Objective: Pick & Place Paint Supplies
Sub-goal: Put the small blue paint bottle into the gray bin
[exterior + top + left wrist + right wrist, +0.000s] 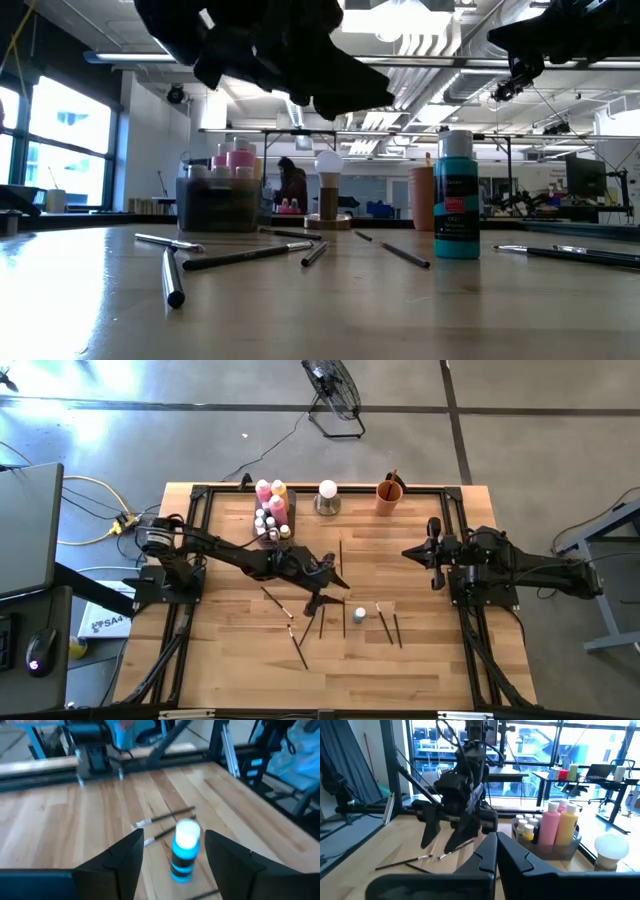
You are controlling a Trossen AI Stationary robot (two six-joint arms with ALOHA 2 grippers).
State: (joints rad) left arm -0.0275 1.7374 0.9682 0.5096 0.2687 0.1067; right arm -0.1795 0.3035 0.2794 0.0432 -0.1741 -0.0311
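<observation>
A teal paint bottle (pixel 184 854) with a white cap stands upright on its base on the wooden table (pixel 230 660), also seen in the low view (pixel 458 200). My left gripper (pixel 172 845) hovers open just short of it, fingers apart and touching nothing; in the high view it is at mid-table (pixel 328 592). Thin dark paintbrushes (pixel 290 625) lie flat around the bottle. Pink and yellow bottles (pixel 559 822) and tiny white-capped ones stand in the grey tray (pixel 272 518). My right gripper (pixel 496 851) is shut and empty at the table's right (pixel 412 552).
A white ball on a metal base (pixel 327 496) and an orange cup (pixel 389 495) stand at the far edge beside the tray. A black frame (pixel 196 540) borders the table. Bare wood lies toward the near edge.
</observation>
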